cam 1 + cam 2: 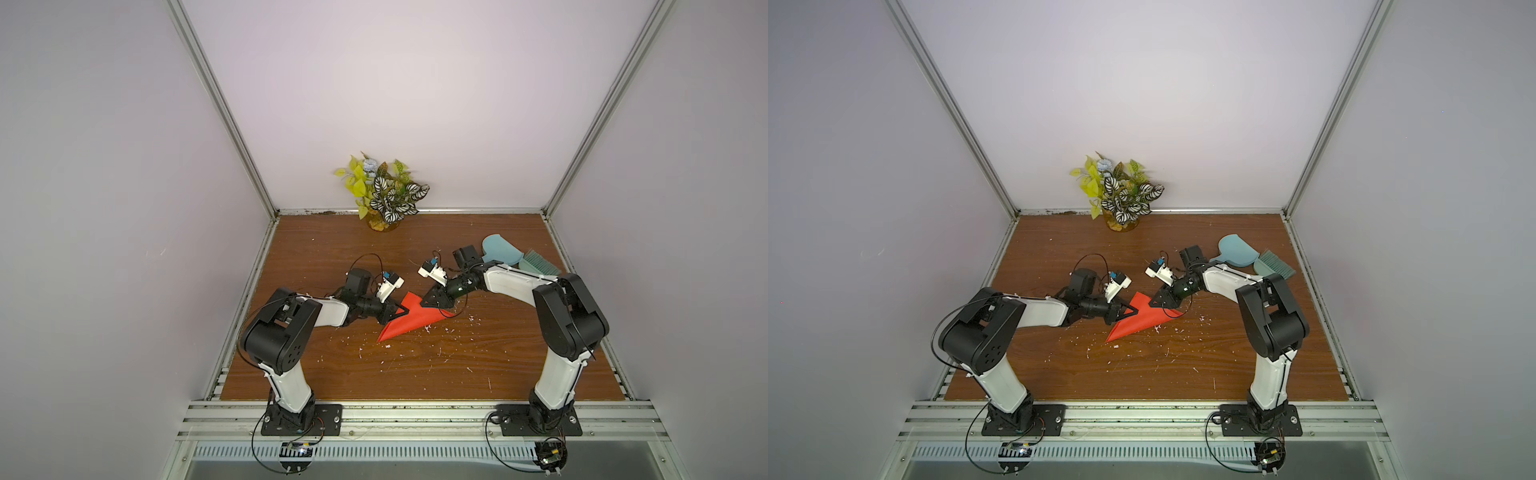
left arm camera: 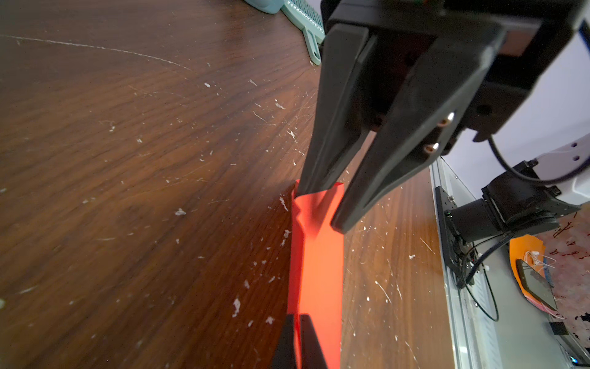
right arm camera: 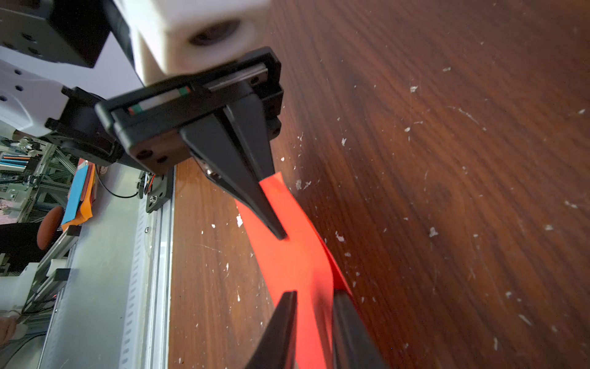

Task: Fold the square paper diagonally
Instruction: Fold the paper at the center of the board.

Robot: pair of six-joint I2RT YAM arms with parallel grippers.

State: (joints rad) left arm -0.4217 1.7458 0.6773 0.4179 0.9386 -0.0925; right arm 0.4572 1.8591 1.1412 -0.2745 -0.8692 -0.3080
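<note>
The square paper (image 1: pixel 405 322) (image 1: pixel 1138 322) is red-orange and lies as a folded triangle mid-table, seen in both top views. My left gripper (image 1: pixel 397 311) (image 2: pixel 296 322) is shut on the paper's left edge, and a thin red layer (image 2: pixel 319 271) shows between its tips. My right gripper (image 1: pixel 424 304) (image 3: pixel 314 295) reaches in from the right. Its jaws stand a little apart, and the paper (image 3: pixel 293 255) runs between them without being pinched. The two grippers face each other closely across the sheet.
A light blue dustpan (image 1: pixel 500 249) and a teal brush (image 1: pixel 540 266) lie at the back right, behind my right arm. A potted plant (image 1: pixel 384 193) stands at the back wall. White crumbs are scattered over the wooden table (image 1: pixel 332 374).
</note>
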